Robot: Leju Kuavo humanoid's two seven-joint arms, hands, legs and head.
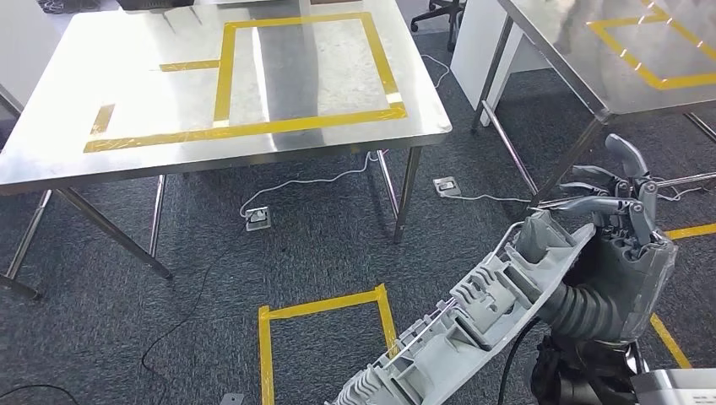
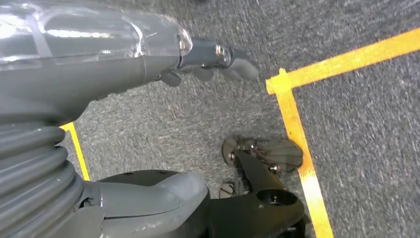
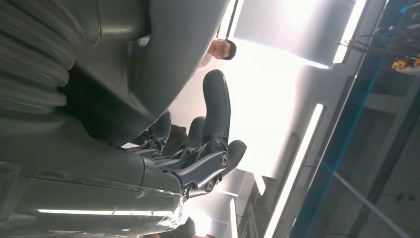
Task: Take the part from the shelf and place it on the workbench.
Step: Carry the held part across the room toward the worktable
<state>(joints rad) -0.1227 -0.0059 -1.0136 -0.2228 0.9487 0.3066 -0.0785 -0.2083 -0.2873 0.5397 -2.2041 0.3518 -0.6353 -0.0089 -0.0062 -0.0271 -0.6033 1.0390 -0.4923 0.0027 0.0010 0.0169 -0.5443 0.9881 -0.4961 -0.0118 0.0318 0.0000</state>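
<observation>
A long grey ribbed plastic part runs slanted from the lower middle of the head view up to my right hand, which holds its upper end against the palm with the fingers stretched over it. In the right wrist view the dark fingers point up toward the ceiling. The steel workbench, marked with yellow tape lines, stands ahead to the left, well apart from the part. My left hand hangs over the carpet with its fingers extended and nothing in it.
A second steel table with yellow tape stands at the far right. Yellow tape forms a square on the carpet just before me. Cables and floor sockets lie under the workbench. A person appears in the right wrist view.
</observation>
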